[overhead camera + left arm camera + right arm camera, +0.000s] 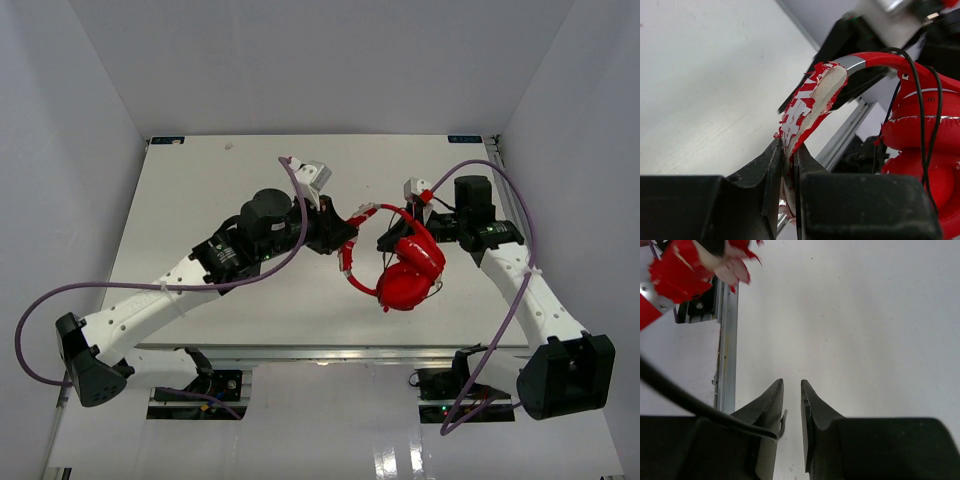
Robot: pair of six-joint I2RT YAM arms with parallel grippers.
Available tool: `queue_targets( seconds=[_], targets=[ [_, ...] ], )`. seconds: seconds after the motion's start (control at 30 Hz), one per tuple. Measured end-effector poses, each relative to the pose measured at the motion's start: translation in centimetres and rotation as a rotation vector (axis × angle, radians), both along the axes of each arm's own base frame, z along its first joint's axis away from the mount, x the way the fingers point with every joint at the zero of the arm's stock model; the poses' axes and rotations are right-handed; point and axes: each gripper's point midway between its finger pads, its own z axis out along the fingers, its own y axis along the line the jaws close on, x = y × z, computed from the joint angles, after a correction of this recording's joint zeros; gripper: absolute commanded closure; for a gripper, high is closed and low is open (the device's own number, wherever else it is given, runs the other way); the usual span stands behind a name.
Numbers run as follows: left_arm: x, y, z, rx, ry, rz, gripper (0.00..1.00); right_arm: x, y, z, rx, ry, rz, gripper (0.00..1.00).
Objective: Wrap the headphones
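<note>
The red headphones (410, 280) hang above the table between my two arms, ear cups low and together. My left gripper (345, 235) is shut on the worn red-and-white headband (810, 105), pinched between the fingertips (788, 150). The ear cups (935, 135) hang to the right, with the thin black cable (922, 125) running over them. My right gripper (388, 240) sits by the other end of the headband. Its jaws (792, 384) stand a narrow gap apart with bare table showing between them. The black cable (690, 402) lies across the left finger, its end hooking at the finger's inner edge.
The white table (220, 200) is enclosed by white walls. Its metal front rail (726, 340) runs close by the arm bases. Thick purple robot cables (140, 288) loop beside both arms. Tattered red headband pieces (685, 270) show at the upper left of the right wrist view.
</note>
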Motion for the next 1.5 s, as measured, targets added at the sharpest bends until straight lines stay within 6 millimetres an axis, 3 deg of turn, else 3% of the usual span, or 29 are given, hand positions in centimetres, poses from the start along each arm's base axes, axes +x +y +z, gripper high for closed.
queue_targets(
  seconds=[0.17, 0.3, 0.47, 0.73, 0.9, 1.2, 1.5],
  targets=[
    [0.1, -0.3, 4.8, -0.089, -0.056, 0.0, 1.0, 0.8, 0.8, 0.0, 0.05, 0.065, 0.034, 0.51],
    [0.1, -0.2, 6.2, -0.102, -0.068, 0.003, 1.0, 1.5, 1.3, 0.6, 0.104, 0.058, 0.043, 0.51],
    [0.7, 0.1, 6.5, -0.084, -0.07, 0.036, 1.0, 1.1, 1.6, -0.3, 0.146, 0.121, 0.056, 0.64],
    [3.1, 1.9, 6.6, -0.047, -0.092, 0.2, 1.0, 0.2, 1.4, -1.6, 0.142, 0.143, 0.043, 0.62],
    [4.1, 2.9, 6.6, -0.039, -0.094, 0.285, 1.0, -0.5, 1.2, -2.0, 0.139, 0.142, 0.039, 0.73],
    [5.0, 4.5, 6.9, -0.069, -0.086, 0.397, 1.0, -1.1, 1.1, -1.5, 0.138, 0.137, 0.032, 0.65],
    [5.5, 5.5, 5.9, -0.115, -0.053, 0.478, 1.0, -1.7, 0.7, -1.2, 0.132, 0.114, 0.005, 0.64]
  ],
)
